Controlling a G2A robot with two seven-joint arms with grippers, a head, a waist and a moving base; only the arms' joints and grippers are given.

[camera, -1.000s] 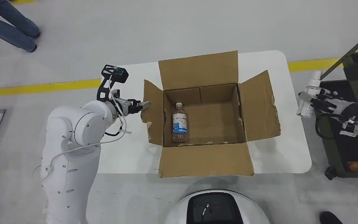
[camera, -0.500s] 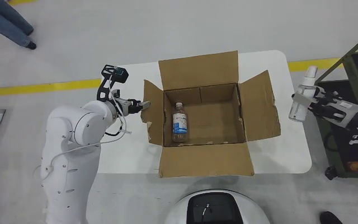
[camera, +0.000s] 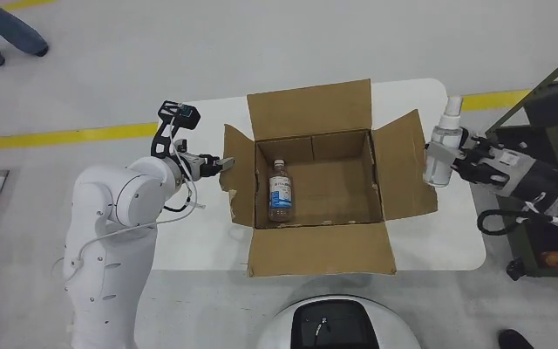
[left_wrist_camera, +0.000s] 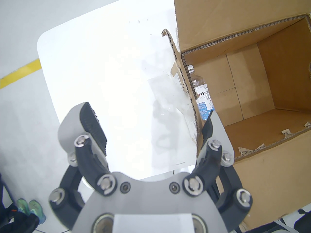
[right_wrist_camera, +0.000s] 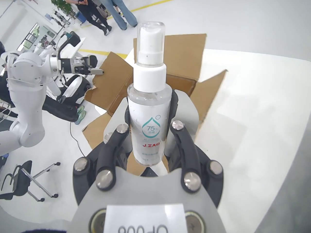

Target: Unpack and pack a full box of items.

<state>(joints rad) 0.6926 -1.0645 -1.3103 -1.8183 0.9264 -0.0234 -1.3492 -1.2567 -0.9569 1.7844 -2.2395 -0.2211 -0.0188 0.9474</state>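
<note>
- A brown cardboard box (camera: 309, 109) (left_wrist_camera: 243, 5) (right_wrist_camera: 187, 56) stands on a white table with rounded corners (camera: 458, 227) (left_wrist_camera: 102, 61) (right_wrist_camera: 255, 98). All four of its flaps are folded outward.
- A clear plastic bottle with a white cap and a blue-and-white label (camera: 279, 194) (left_wrist_camera: 203, 98) lies on its side on the box floor. It is close along the wall on the robot's left, and its cap points toward the far wall.
- The right gripper (camera: 443, 161) (right_wrist_camera: 150, 107) is clamped around the lower body of a clear spray bottle with a white collar and a transparent cap (camera: 442, 144) (right_wrist_camera: 148, 112). One finger presses on each side of the bottle's label.
- From above, the spray bottle sits at the outer edge of the box's right flap, over the right part of the table. It is outside the box cavity, and its cap end points away from the robot.
- The left gripper (camera: 222, 163) (left_wrist_camera: 148, 120) (right_wrist_camera: 97, 71) has its jaws spread wide and holds nothing.
- It is over the table on the left side of the box, level with the left flap.
- One of its black-padded fingers (left_wrist_camera: 210, 127) is right at the edge of that flap, though I cannot tell whether they touch. The other finger is over bare tabletop.
- Small torn scraps of cardboard stick to the top rim of the box's near wall.
</note>
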